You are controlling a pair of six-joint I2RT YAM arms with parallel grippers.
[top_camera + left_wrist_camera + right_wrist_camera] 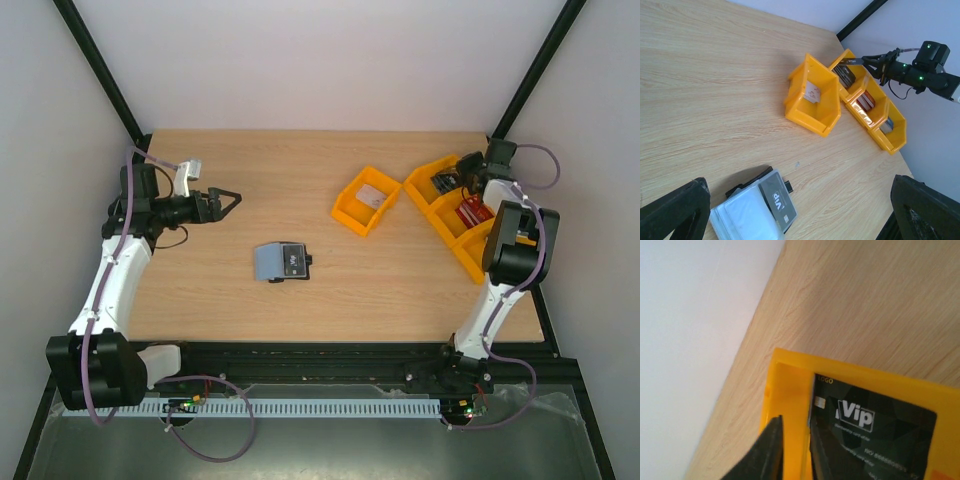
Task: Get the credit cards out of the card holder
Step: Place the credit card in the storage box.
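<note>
Card holder (272,262) lies unfolded near the middle of the bench (200,300), its pale pockets facing up, which leaves whatever is inside easy to reach from above. A dark card (777,200) marked "vip" rests on its right half; whether it sits in a pocket or lies loose on top cannot be told, but it appears to be the work left to do. Farther back on the left, the left pincer (226,203) hangs above bare wood with its fingers spread wide and nothing between them, aimed toward the card holder as though waiting to pin or pick. To the right, a lone orange tray (350,208) holds a pale card (372,195). Beyond that, a row of orange trays (462,262) runs along the right edge, seemingly as sorting bins, and a red card (472,212) lies in the middle one. Farthest back, the right pincer (455,180) reaches into the far bin of the row, right over a black Vip card (875,430) lying face up against the tray wall. One finger shows beside the card's edge, the other is lost against the dark print, so I cannot tell whether the pincer grips the card or has let it go.
</note>
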